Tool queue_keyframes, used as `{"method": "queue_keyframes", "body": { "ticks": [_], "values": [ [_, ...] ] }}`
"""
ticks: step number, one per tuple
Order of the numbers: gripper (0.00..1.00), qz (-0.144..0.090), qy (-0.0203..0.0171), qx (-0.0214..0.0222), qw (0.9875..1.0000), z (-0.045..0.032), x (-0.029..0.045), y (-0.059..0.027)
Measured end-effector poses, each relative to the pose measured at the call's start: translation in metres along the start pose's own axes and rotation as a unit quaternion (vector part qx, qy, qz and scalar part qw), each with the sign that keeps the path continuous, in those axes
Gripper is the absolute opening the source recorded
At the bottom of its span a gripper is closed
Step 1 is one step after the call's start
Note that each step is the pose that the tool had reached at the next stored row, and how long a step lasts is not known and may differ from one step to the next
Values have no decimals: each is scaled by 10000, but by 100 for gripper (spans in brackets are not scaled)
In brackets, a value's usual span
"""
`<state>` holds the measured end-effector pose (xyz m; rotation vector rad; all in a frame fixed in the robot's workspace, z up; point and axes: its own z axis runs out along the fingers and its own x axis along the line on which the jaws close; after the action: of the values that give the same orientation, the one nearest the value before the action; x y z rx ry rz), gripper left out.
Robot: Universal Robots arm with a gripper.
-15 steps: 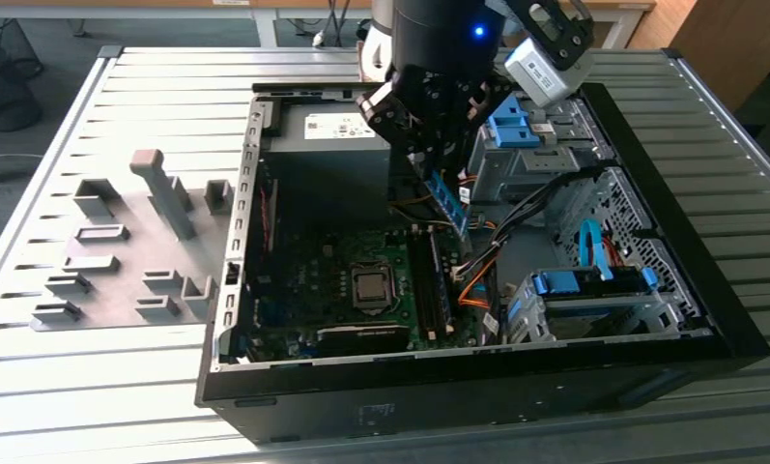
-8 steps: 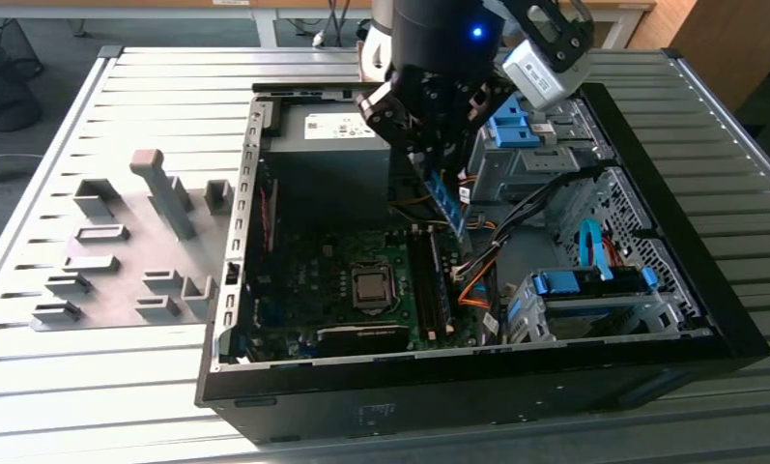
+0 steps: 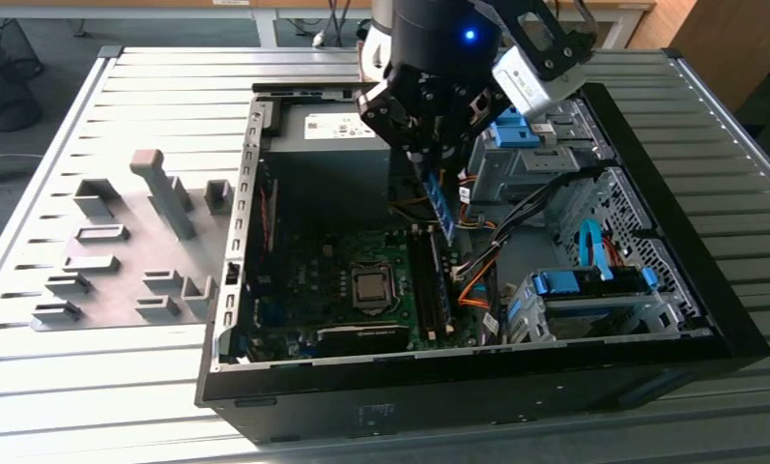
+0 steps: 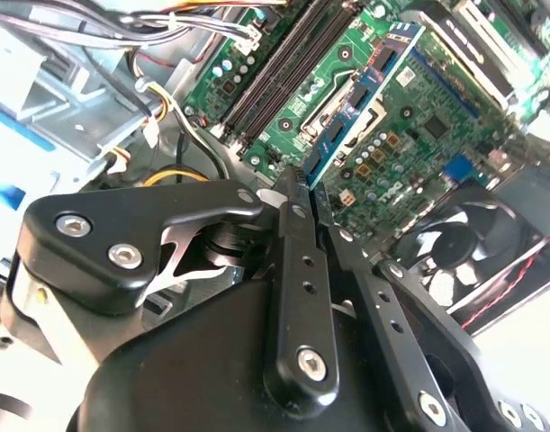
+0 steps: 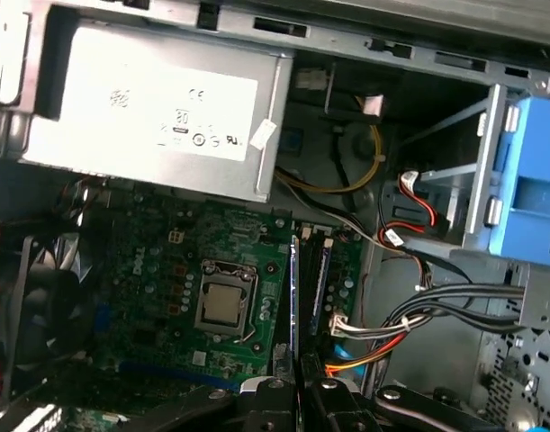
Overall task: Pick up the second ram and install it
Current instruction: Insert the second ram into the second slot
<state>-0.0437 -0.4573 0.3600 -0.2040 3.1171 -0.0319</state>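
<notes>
Exterior view: we see the open computer case point(image 3: 732, 338) holding its motherboard point(image 3: 346, 280). Our gripper point(image 3: 434, 159) pinches the second ram point(image 3: 442, 208) above the slots.

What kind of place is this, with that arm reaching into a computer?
Probably a robotics lab or test workshop: an open computer case lies on a slatted metal table, grey fixture blocks stand beside it, and the claw holds a blue memory stick.

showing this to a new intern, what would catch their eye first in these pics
First, the black gripper hanging over the open computer case, its jaws shut on the second ram, a thin blue stick held edge-down above the motherboard. Next, the bright blue drive-bay latches at the exterior view's right. Then the grey fixture blocks on the slatted table, at that view's left.
</notes>
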Motion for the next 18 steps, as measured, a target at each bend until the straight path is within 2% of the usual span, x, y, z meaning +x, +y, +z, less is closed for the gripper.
{"method": "queue_keyframes", "body": {
  "ticks": [5,11,18],
  "values": [
    [14,397,9,7,9992,9,0,0],
    [14,418,9,7,9991,11,0,0],
    [14,418,12,7,9991,49,0,1]
  ]
}}
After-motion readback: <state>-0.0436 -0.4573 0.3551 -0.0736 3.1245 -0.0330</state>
